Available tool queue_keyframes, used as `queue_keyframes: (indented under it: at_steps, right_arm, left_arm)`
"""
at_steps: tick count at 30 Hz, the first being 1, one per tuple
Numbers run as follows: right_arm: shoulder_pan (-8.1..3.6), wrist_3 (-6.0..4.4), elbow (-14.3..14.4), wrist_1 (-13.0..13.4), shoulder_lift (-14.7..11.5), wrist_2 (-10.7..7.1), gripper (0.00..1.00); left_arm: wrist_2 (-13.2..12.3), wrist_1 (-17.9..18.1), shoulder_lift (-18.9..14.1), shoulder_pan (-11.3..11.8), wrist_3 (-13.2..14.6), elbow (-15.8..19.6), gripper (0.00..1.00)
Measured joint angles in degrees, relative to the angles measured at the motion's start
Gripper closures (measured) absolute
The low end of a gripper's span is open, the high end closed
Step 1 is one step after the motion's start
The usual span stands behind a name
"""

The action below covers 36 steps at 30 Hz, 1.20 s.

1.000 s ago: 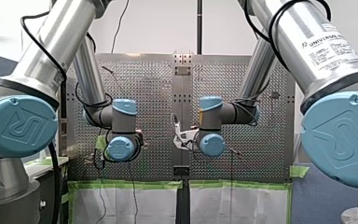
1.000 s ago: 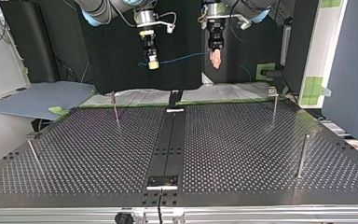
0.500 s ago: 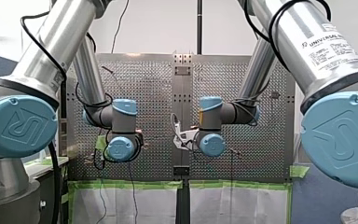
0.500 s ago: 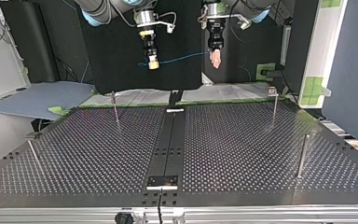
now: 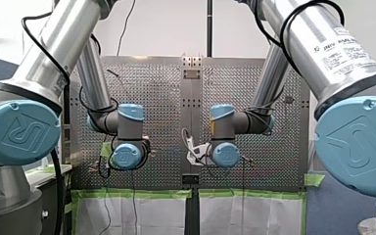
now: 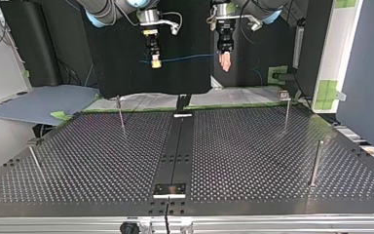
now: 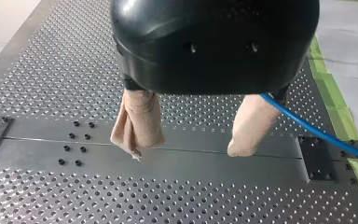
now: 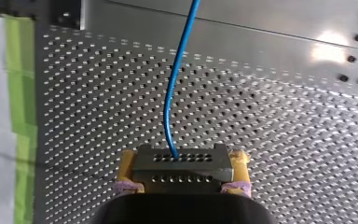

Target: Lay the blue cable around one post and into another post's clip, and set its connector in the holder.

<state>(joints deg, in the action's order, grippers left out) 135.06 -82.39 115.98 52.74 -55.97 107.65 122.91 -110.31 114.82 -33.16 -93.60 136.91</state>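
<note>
Standing on the perforated worktop (image 6: pixel 253 156) at the top view's left are the first post (image 6: pixel 34 163), near the side edge, and the second post (image 6: pixel 121 112), farther back. Above and beyond that one hangs my right gripper (image 6: pixel 155 63). The right wrist view shows its yellow-padded fingers (image 8: pixel 127 168) clamped on both sides of the dark connector (image 8: pixel 182 165), held in the air over the worktop. From the connector the blue cable (image 6: pixel 185 58) runs across, off the surface, toward my left gripper (image 6: pixel 225 62). In the left wrist view its beige-wrapped fingers (image 7: pixel 140 121) stand wide apart with nothing between them. The cable passes close by the outer side of one; whether it touches I cannot tell. Right of that gripper stand the third post (image 6: pixel 286 109), with a small block on top, and the fourth post (image 6: pixel 315 163), nearer the camera.
</note>
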Motion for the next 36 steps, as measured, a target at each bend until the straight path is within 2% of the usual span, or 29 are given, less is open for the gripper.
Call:
queue_keyframes:
  at_steps: [8,12,16,19,22,29,36]
  right_arm:
    - [-0.01,0.02,0.0,-4.46,0.01,0.02,1.0]
    - [-0.03,0.04,-0.01,-5.35,0.0,0.02,1.0]
    - [-0.03,0.41,-0.95,-6.46,-0.94,0.07,1.0]
    - [0.21,0.0,-2.15,-7.75,-2.22,0.1,1.0]
    - [0.18,-0.45,-2.83,-9.19,-3.63,-0.11,1.0]
    - [-0.54,-2.85,-5.49,-13.24,-7.71,-0.43,1.0]
    - [-0.96,-3.43,-9.12,-16.97,-11.43,-1.13,1.0]
  left_arm:
    - [0.0,0.0,0.0,0.0,0.0,0.0,0.0]
    - [-0.15,-0.15,-0.09,0.14,-0.15,0.14,0.0]
    - [-1.4,-1.42,-1.11,1.23,-1.4,0.34,0.0]
    - [-2.34,-2.89,-2.54,1.85,-2.88,0.34,0.0]
    - [-2.15,-4.45,-4.1,2.29,-4.45,0.27,0.0]
    - [0.09,-8.4,-8.02,2.94,-8.38,-1.8,0.0]
    - [2.59,-12.03,-11.65,2.79,-12.01,-5.24,0.0]
